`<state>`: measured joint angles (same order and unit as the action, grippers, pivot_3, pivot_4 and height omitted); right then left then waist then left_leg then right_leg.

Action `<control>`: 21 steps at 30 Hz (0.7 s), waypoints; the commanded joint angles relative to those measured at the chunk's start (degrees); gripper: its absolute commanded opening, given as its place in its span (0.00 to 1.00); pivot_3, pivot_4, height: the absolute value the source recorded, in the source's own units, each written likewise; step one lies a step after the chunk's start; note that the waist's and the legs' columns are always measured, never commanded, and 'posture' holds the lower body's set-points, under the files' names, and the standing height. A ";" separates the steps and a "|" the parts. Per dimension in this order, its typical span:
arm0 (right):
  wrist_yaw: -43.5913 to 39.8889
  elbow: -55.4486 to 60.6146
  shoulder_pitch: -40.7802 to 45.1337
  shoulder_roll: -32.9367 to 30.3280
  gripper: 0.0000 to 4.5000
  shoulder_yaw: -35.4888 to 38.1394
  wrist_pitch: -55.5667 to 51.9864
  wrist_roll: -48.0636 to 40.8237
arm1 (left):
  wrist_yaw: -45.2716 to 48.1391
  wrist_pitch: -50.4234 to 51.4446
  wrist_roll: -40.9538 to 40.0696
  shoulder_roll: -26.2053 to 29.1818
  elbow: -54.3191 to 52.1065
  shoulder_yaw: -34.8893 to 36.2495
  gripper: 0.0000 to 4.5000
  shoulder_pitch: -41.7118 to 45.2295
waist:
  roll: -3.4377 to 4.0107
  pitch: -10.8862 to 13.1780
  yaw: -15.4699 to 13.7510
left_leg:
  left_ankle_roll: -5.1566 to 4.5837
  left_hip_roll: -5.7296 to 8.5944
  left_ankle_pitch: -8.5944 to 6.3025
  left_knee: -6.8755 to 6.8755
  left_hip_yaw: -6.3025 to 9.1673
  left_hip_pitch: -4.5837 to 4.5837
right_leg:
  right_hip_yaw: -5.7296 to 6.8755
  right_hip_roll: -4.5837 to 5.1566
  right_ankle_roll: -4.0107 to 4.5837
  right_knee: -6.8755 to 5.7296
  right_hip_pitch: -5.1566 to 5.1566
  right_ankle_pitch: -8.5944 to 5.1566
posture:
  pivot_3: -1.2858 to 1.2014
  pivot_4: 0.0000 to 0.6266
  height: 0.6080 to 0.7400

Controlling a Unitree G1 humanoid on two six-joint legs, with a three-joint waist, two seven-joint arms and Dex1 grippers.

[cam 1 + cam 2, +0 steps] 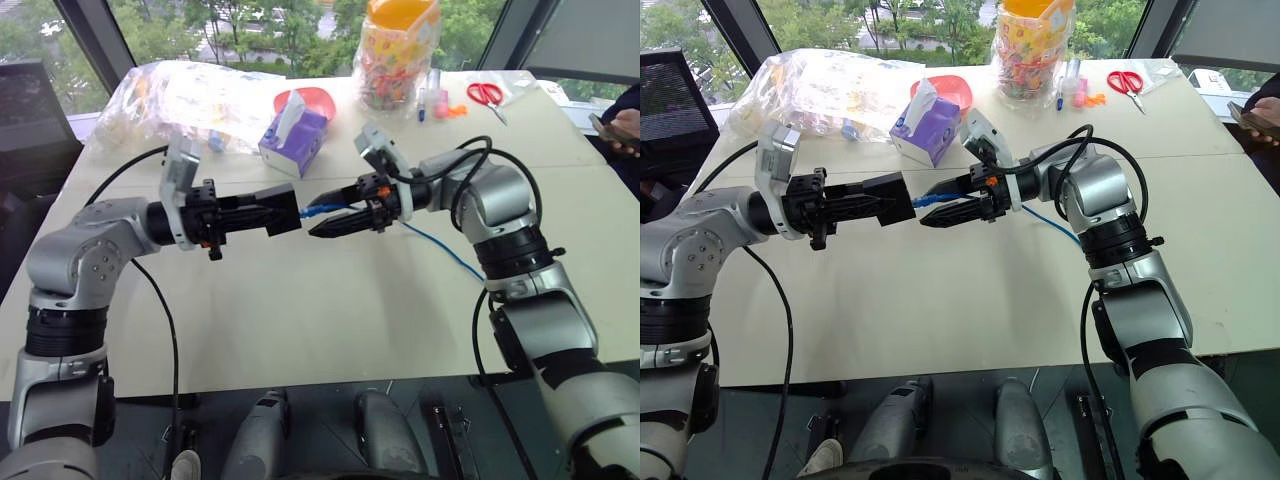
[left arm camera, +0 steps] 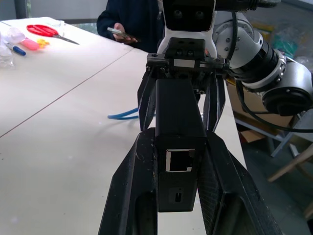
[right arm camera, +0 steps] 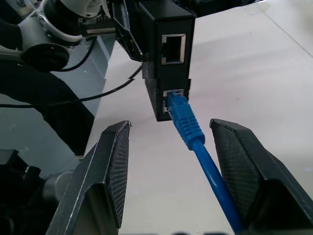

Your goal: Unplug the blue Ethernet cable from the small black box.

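Note:
My left gripper (image 1: 292, 214) is shut on the small black box (image 1: 278, 208), holding it level above the table (image 1: 300, 320). The box (image 3: 168, 54) shows two ports on its end face. The blue Ethernet cable (image 3: 195, 142) has its plug at the lower port. My right gripper (image 3: 168, 125) faces the box from the other side, open. Its fingers (image 3: 112, 166) stand apart on either side of the plug and do not press it. Behind the right gripper (image 1: 320, 221) the cable (image 1: 440, 245) trails down onto the table.
A purple tissue box (image 1: 295, 135), a red bowl (image 1: 305, 98) and a clear plastic bag (image 1: 190, 95) lie at the back. A jar of sweets (image 1: 400, 50) and red scissors (image 1: 487, 95) sit at the back right. A person's hand with a phone (image 1: 620, 125) is at the right edge.

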<state>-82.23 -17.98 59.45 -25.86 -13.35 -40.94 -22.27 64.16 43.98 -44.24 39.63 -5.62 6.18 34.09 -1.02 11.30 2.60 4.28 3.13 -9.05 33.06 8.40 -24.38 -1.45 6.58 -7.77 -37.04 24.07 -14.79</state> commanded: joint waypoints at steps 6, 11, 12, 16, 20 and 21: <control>-0.83 3.16 0.84 0.10 0.39 0.27 -0.79 -1.44 | 1.22 -2.57 1.43 0.56 -1.35 -0.42 0.11 0.02 | 0.00 0.00 -0.02 | 0.00 0.00 0.00 0.00 0.00 0.00 | 0.00 0.00 0.00 0.00 0.00 0.00 | 0.52 0.24 0.91; -0.52 3.25 1.01 0.04 0.30 -0.14 -1.72 -1.25 | 0.83 -2.38 1.44 0.13 -1.54 -0.65 0.11 0.35 | 0.00 0.00 -0.02 | 0.00 0.00 0.00 0.01 0.00 0.00 | 0.00 0.00 0.00 -0.01 0.00 0.00 | 0.52 0.24 0.91; -0.64 3.32 1.00 0.03 0.30 -0.23 -1.86 -1.29 | 0.75 -2.34 1.40 0.05 -1.56 -0.67 0.11 0.44 | 0.00 0.00 -0.02 | 0.00 0.00 0.00 0.01 0.00 0.00 | 0.00 0.00 0.00 -0.02 0.00 0.00 | 0.52 0.24 0.91; -0.69 3.66 1.00 0.19 0.30 -0.48 -2.34 -1.51 | 0.47 -2.20 1.28 -0.18 -1.87 -0.66 0.11 0.45 | 0.00 0.00 -0.02 | 0.00 0.00 0.00 0.02 0.00 0.00 | 0.00 0.00 -0.01 -0.03 0.01 0.00 | 0.52 0.24 0.91; -0.87 3.49 1.23 0.38 0.30 -0.61 -2.37 -1.58 | 0.30 -2.07 1.14 -0.25 -2.38 -0.75 0.11 0.24 | 0.00 0.00 -0.02 | 0.00 0.00 0.00 0.02 0.00 0.00 | 0.00 0.00 -0.01 -0.03 0.01 0.01 | 0.52 0.24 0.91; -0.95 3.45 1.28 0.39 0.30 -0.62 -2.31 -1.59 | 0.29 -2.06 1.13 -0.21 -2.47 -0.77 0.11 0.18 | 0.00 0.00 -0.02 | 0.00 0.00 0.00 0.03 0.00 0.00 | 0.00 0.00 -0.01 -0.04 0.01 0.01 | 0.52 0.24 0.91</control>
<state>-82.50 -17.01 59.45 -25.85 -14.17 -43.43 -22.67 64.72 42.27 -42.70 39.29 -6.11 4.98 33.90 -1.02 11.30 2.58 4.28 3.13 -9.05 33.09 8.40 -24.38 -1.45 6.58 -7.78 -37.08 24.07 -14.78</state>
